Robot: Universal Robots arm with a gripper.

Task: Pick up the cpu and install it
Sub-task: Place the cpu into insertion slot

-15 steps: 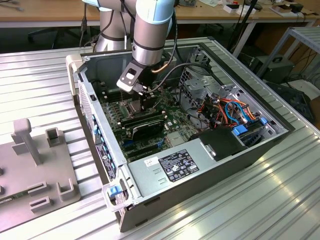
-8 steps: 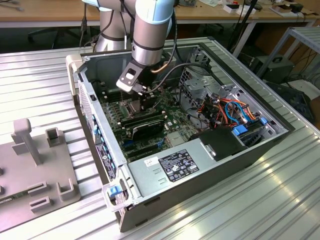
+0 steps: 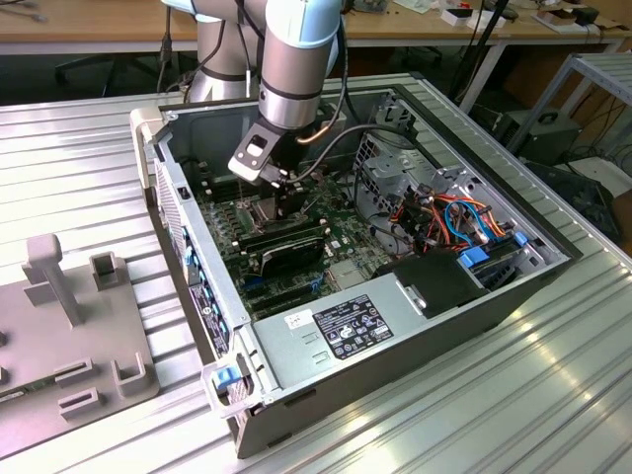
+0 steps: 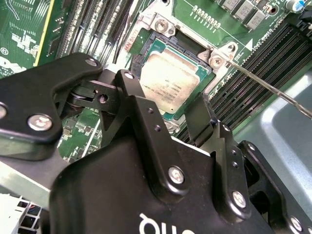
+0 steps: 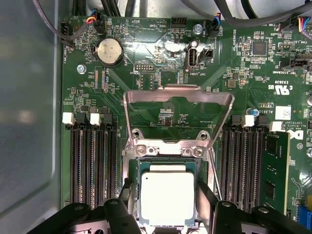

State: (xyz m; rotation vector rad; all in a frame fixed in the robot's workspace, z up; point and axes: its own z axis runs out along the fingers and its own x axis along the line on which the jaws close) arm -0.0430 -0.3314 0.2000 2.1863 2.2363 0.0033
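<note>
Cpu [image 5: 167, 202] first: a small flat square with a dull silver-grey metal top and a thin green border; it lies level in the socket [image 4: 181, 43], directly below the gap between the fingers of the pincer [image 5: 166, 194]. Both wrist views show those black fingers [image 4: 132, 90] held only as far apart as the chip is wide, open and a little above it, so the pincer is not clamped on the cpu; its black body fills the nearest part of the second wrist view.

Just beyond the pincer the hinged metal frame [image 5: 178, 89] stands swung back off the socket; a thin metal lever [image 4: 273, 90] runs out past one finger. Rows of dark memory slots [image 5: 92, 161] flank the pincer on both sides, and a green memory module [image 5: 276, 170] sits in an outer slot; further beyond, a round coin battery [image 5: 110, 51] rests on the green motherboard.

In the exterior view the pincer reaches down from the arm into an open computer case [image 3: 464, 326]; the case lies on a ribbed metal desk [image 3: 89, 158], with a grey fixture [image 3: 69, 326] well apart from the pincer.
</note>
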